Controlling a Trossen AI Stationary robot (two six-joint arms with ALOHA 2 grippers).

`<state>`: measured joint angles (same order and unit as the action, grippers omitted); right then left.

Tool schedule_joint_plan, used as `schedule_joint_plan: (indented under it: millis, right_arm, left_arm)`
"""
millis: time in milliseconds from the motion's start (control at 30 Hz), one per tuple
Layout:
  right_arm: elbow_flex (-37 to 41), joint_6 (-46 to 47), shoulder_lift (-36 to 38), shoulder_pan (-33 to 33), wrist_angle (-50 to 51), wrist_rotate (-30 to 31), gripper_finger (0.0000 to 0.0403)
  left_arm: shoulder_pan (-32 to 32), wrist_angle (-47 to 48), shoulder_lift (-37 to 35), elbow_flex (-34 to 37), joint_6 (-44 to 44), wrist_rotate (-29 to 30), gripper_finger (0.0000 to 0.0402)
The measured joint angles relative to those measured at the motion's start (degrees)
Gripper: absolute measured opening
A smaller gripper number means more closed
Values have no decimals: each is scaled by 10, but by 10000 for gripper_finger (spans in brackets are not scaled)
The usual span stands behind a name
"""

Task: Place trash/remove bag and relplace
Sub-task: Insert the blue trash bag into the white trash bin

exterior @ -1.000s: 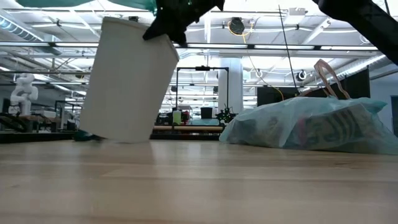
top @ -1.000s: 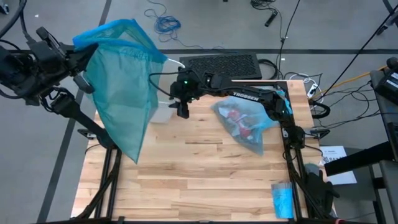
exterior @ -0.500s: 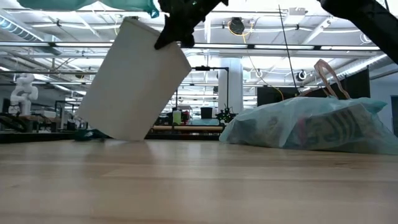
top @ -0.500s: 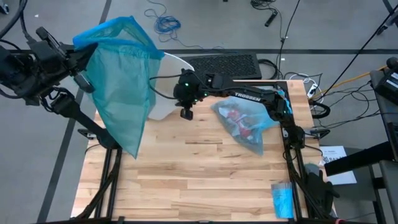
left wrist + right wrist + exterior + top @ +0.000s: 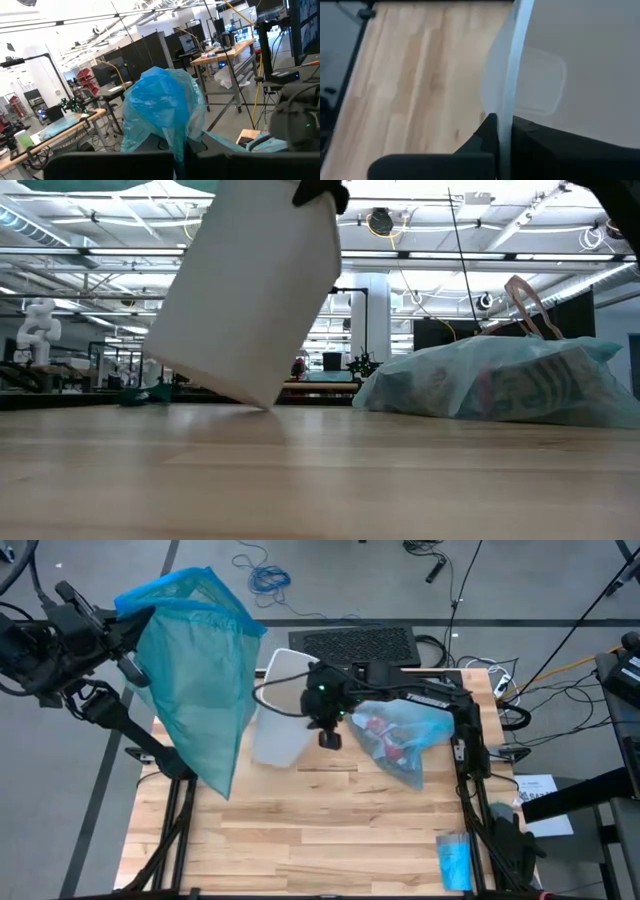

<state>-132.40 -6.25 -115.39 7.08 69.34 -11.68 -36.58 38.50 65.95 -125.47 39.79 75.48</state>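
A white bin (image 5: pixel 283 705) stands tipped on the table's far half, its top leaning toward the right. My right gripper (image 5: pixel 327 728) is shut on its rim. Right of it lies the pale blue see-through bag (image 5: pixel 398 738), full of trash, resting on its side on the wood. My left gripper (image 5: pixel 133 628) is up at the far left, shut on a darker blue-teal liner (image 5: pixel 195 690). That liner hangs down over the table's left far corner and also shows in the middle of the left wrist view (image 5: pixel 162 107). My left gripper pinches a bunched, gathered part of the liner (image 5: pixel 179 142) between its two fingers, several layers thick. The liner hangs slack below the hold. My right gripper has the bin's rim wall (image 5: pixel 506 117) between its fingers, one inside the bin and one outside. It comes from above at the bin's right side. The bin leans with only its lower edge (image 5: pixel 262 404) on the table.
A small blue packet (image 5: pixel 453 860) lies at the near right corner. A dark mat (image 5: pixel 355 643) and cables lie past the far edge. The near half of the wooden table (image 5: pixel 300 830) is bare.
My right gripper has moved toward the table's right and near edges, holding the bin's rim. The bin has tipped further over toward the right and slid nearer, staying on its lower edge. The liner and the full bag have kept their places.
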Motion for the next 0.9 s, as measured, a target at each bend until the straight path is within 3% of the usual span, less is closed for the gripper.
schedule_joint_plan:
  millis: [333, 667, 900]
  right_arm:
    - [0, -9, 13, -64, 65, -17, 1]
    - [-1, 18, 13, -109, 148, 67, 0]
    - [-1, 26, 13, -129, 157, 69, 0]
  left_arm:
    - [0, 2, -2, 0, 0, 0, 0]
    - [0, 2, -3, 0, -1, 0, 0]
    - [0, 6, -3, 0, -3, 0, 0]
